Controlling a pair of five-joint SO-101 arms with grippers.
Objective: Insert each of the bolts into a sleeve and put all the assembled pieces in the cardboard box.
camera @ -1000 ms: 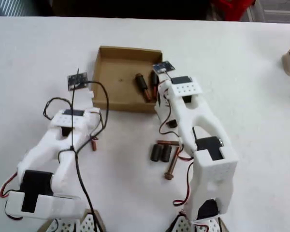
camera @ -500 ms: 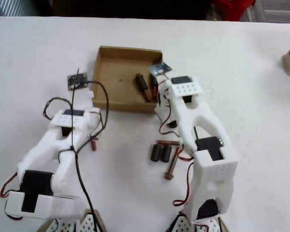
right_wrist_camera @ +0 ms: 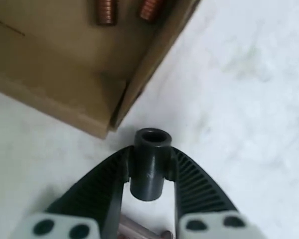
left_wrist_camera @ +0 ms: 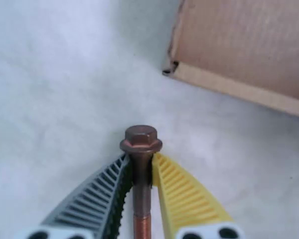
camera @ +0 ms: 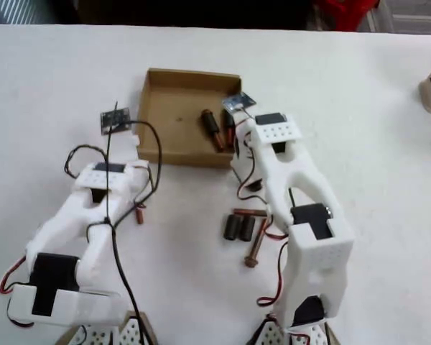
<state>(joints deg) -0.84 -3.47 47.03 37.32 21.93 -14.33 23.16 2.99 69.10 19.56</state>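
White table (camera: 359, 86); left tool (left_wrist_camera: 140, 159) grips a bolt (left_wrist_camera: 141, 140), right tool (right_wrist_camera: 149, 154) a sleeve (right_wrist_camera: 150, 172).

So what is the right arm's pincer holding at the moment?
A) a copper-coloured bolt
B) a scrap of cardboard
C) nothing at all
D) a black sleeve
D: in the right wrist view the right pincer is clamped on a short black sleeve with its hollow end pointing outward. The bolt is in the left pincer.
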